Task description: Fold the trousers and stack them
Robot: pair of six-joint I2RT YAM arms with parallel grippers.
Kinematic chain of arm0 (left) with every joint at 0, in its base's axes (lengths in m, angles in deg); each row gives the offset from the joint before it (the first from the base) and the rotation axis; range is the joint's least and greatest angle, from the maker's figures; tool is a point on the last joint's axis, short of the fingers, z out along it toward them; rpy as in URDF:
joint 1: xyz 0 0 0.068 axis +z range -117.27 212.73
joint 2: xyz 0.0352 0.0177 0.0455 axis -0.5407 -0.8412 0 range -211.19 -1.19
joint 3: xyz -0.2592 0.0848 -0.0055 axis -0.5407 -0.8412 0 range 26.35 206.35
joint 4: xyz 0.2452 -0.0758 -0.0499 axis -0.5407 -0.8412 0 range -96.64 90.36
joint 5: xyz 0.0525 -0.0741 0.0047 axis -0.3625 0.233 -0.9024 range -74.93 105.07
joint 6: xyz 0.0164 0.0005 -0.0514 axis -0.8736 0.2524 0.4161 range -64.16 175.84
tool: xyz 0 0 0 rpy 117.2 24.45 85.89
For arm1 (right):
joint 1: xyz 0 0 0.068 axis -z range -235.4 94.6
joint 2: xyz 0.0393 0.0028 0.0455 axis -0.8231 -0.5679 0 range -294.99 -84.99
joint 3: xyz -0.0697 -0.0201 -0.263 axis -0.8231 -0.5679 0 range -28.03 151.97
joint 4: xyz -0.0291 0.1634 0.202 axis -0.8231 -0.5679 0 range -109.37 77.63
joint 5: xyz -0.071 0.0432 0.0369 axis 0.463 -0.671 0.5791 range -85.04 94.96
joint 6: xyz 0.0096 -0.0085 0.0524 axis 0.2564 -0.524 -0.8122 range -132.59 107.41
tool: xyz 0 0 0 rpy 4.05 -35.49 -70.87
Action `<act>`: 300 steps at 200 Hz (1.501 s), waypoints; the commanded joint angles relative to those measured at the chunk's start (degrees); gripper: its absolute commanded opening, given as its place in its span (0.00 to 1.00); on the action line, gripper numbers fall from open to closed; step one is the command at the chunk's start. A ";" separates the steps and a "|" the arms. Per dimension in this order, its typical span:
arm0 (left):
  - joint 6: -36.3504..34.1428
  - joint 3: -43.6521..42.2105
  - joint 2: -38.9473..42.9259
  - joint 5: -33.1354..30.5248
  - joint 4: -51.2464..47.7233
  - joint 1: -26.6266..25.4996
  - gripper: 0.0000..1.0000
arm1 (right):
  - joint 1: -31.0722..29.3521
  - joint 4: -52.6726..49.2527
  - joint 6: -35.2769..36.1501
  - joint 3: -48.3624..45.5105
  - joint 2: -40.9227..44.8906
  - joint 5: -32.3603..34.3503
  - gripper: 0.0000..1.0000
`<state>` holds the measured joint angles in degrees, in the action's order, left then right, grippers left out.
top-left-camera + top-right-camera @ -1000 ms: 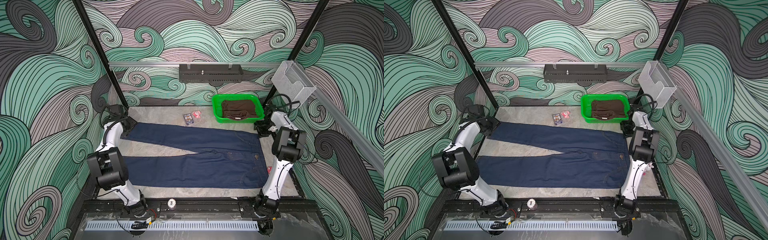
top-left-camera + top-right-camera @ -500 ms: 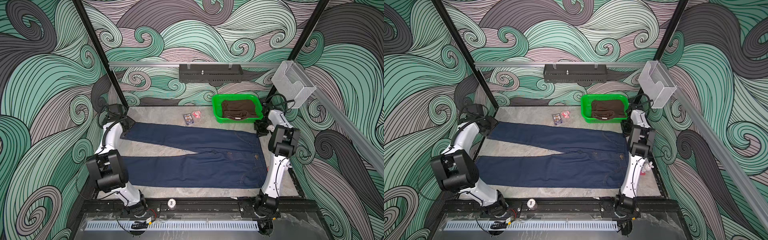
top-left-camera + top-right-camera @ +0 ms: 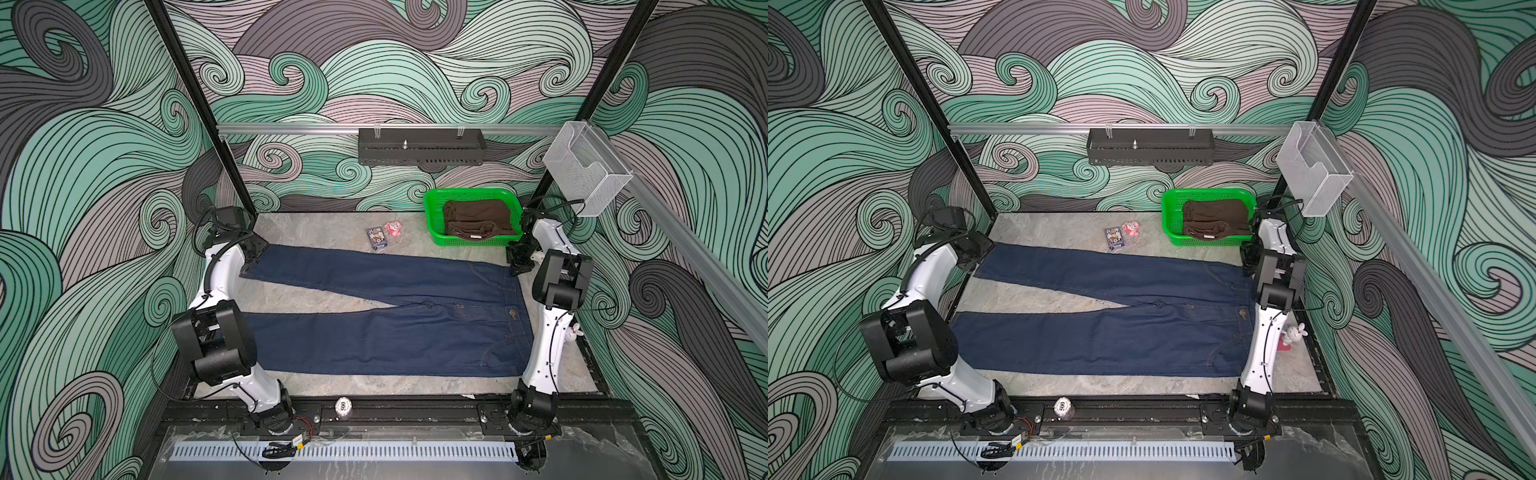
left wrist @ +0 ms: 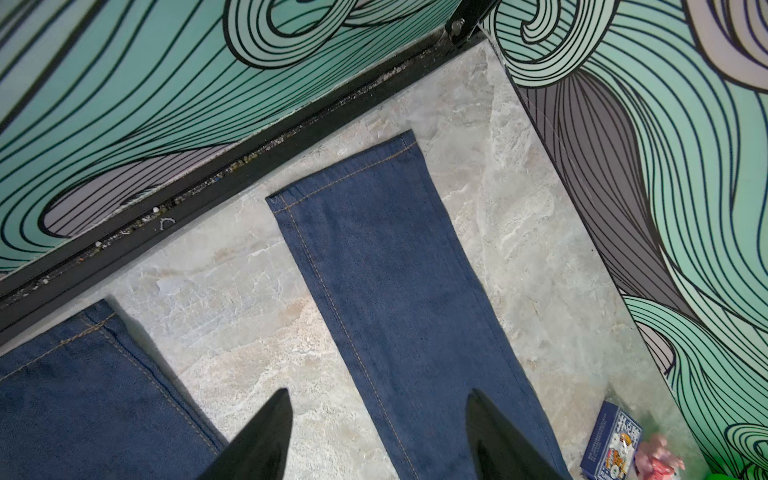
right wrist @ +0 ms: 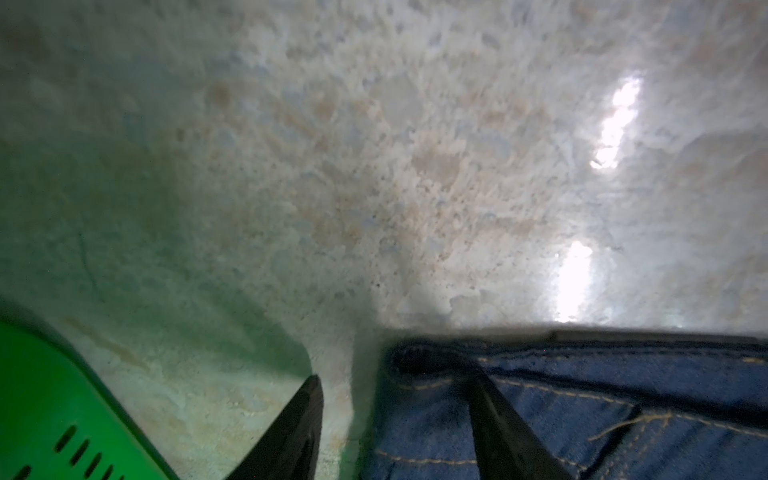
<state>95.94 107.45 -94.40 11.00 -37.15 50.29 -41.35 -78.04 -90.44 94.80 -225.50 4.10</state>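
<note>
Lying flat on the grey counter (image 3: 316, 226), the trousers (image 3: 374, 332) fill most of it in both top views. The two legs point to the left arm and spread apart like a V. The waist is by the right arm, and a small brown patch (image 3: 512, 313) sits on it. The left end effector (image 3: 253, 253) is at the hem of the far leg. The right end effector (image 3: 517, 257) is at the far corner of the waist. A green basket (image 3: 465, 194) with a brown cloth (image 3: 478, 216) inside stands just past that corner. A card box (image 3: 377, 239) and a pink toy (image 3: 392, 228) lie beside the far leg. A white chip (image 3: 343, 408) on the front rail reads "500". A bunny toy (image 3: 1295, 332) sits by the right arm.

The left wrist view shows the left end effector (image 4: 380, 399) with its fingers (image 4: 266, 436) wide apart and holding nothing. One finger is over the bare counter and one is over the far leg. The writing on the card box (image 4: 611, 444) is too small to read.

The right wrist view shows the right end effector (image 5: 397, 376) with its fingers (image 5: 299, 424) apart. One is on the counter side and one is on the blue cloth, with the waist corner between them. The basket is near.
</note>
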 commanded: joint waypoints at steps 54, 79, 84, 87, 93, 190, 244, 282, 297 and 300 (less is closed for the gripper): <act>-2.47 5.38 3.46 -5.68 -5.02 0.45 0.69 | 0.22 -7.30 1.11 -0.73 -2.31 3.16 0.46; -2.65 5.13 3.95 -5.68 -4.81 0.42 0.69 | 0.20 -7.27 0.94 -1.17 -2.75 2.20 0.35; -2.82 5.02 4.04 -5.69 -4.61 0.43 0.69 | 0.20 -7.24 0.94 -1.10 -2.74 1.90 0.32; -2.90 4.93 4.05 -5.68 -4.48 0.43 0.69 | 0.21 -7.26 1.02 -1.10 -2.71 1.71 0.30; -3.00 4.69 4.17 -5.64 -4.26 0.35 0.69 | 0.20 -7.28 1.15 -0.72 -2.63 1.57 0.25; -3.27 4.50 1.13 2.64 -1.92 0.42 0.69 | -2.56 -1.87 12.82 -10.07 13.81 -0.73 0.00; -2.70 11.54 -9.06 16.35 -4.30 0.29 0.60 | -4.93 11.33 18.97 -32.17 31.42 -3.78 0.00; -2.35 21.11 -20.94 23.92 -10.10 -0.51 0.51 | -5.52 13.07 21.97 -40.64 37.70 -6.00 0.00; -2.05 21.64 -24.09 24.65 -9.75 -0.74 0.49 | -5.43 13.39 23.05 -43.51 40.08 -5.33 0.00; -1.98 21.64 -24.74 24.86 -9.69 -0.73 0.49 | -5.43 13.43 23.26 -43.91 40.49 -5.09 0.00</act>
<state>93.54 126.84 -115.03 30.93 -42.81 50.16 -46.60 -65.85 -70.22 54.01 -188.62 -0.67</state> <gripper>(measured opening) 0.497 0.051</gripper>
